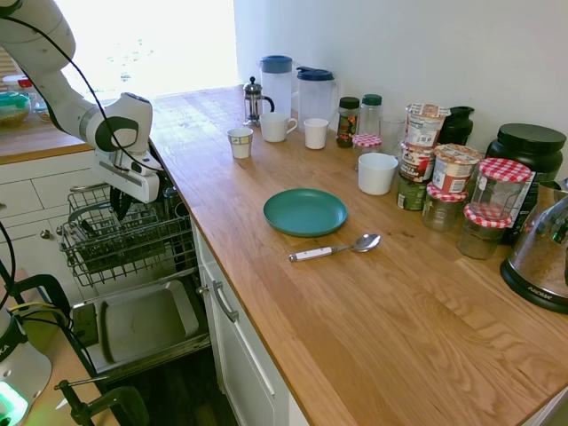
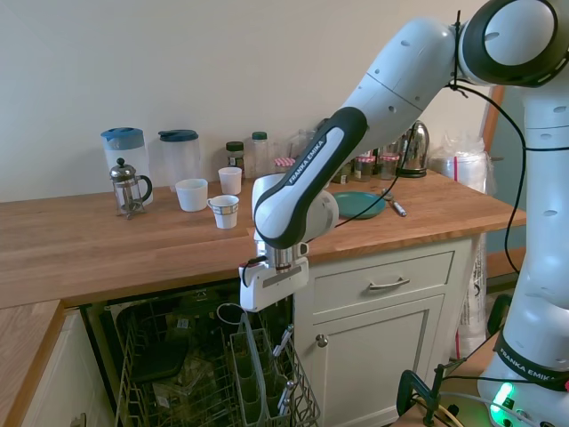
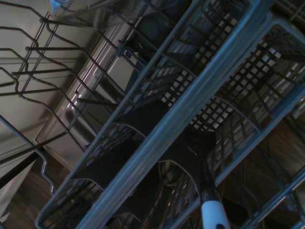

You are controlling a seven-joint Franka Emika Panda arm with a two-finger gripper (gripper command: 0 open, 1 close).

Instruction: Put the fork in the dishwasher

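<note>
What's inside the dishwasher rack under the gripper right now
The dishwasher rack holds a grey cutlery basket directly under the gripper. The wrist view looks into its mesh compartments; their bottoms are too dark to check.

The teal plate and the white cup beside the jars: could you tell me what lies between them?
Nothing; the first exterior view shows bare wooden counter between teal plate and white cup.

On the surface: 1 teal plate (image 1: 304, 212), 1 spoon (image 1: 335, 248), 1 French press (image 1: 255, 100) and 2 blue-lidded pitchers (image 1: 277, 82) (image 1: 317, 93). There are 4 white cups (image 1: 240, 142) (image 1: 275, 127) (image 1: 316, 133) (image 1: 377, 173), 4 jars with red-checked lids (image 1: 500, 188) (image 1: 366, 144) (image 1: 483, 230), and 1 dishwasher rack (image 1: 124, 235) pulled out.
</note>
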